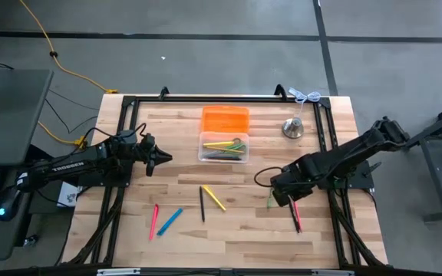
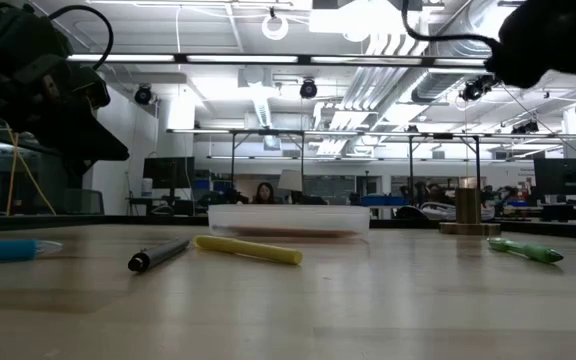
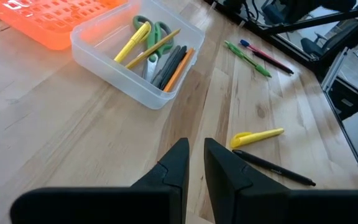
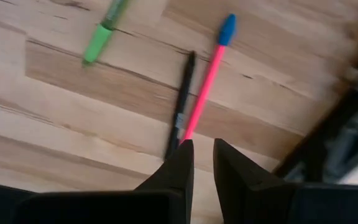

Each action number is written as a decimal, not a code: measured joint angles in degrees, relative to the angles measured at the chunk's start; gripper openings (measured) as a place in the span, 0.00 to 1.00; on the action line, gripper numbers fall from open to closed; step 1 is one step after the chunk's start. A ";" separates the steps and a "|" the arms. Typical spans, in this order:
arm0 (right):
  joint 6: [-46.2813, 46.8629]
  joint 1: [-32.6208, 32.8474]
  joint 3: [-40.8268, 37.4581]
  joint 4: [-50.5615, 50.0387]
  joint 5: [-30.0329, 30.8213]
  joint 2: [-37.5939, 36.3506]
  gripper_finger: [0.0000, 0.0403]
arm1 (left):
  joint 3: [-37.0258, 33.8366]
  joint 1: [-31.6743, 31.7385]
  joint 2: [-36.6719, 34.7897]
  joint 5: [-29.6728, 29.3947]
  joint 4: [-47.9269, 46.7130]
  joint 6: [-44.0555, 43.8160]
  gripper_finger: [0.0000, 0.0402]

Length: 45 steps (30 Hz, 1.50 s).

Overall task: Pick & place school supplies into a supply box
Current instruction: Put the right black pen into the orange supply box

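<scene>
Your right gripper [image 4: 202, 152] hangs low over the table's [image 1: 321, 230] near-right part, fingers narrowed to a slim gap and holding nothing; a pink pen [image 4: 207, 84] and a black pen [image 4: 182, 102] lie side by side just ahead of its tips, a green marker [image 4: 101, 34] a little farther off. Left gripper [image 3: 194, 163] waits at the left side of the wood, fingers nearly together and empty, the supply box [image 3: 104, 65] just ahead of it.

Now the risk, as I judge it: those two pens lie close along their length, so closing on one could drag or roll the other, or pinch both. They're thin, round, smooth plastic on slick wood, so they'll likely skid if a finger lands off-centre.

Biggest to smallest: butcher-block table, pale planks with visible grain; an orange lid [image 1: 225, 119] with a grid pattern, beyond the box from your right claw; the box itself, clear rigid plastic with rounded corners, already holding green-handled scissors [image 3: 157, 31] and several pens; then the loose sticks, a yellow marker [image 3: 257, 137] and a second black pen [image 3: 272, 168] between your two claws
</scene>
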 joint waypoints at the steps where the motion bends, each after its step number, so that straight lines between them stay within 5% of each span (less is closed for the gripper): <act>1: 0.01 0.00 -0.91 1.79 0.01 0.00 0.09 | 0.00 -0.02 0.00 -0.03 0.03 0.00 0.20; 8: 0.06 0.00 -7.20 12.11 0.87 0.00 0.09 | -0.02 0.00 0.01 -0.21 0.17 -0.01 0.20; 26: 1.68 2.81 -9.41 12.40 0.92 0.00 0.04 | -0.04 -0.02 0.01 -4.73 0.24 -0.01 0.20; 45: 9.33 7.23 -9.39 12.34 3.93 0.04 0.18 | -0.04 -0.01 -0.01 -5.73 0.22 0.01 0.20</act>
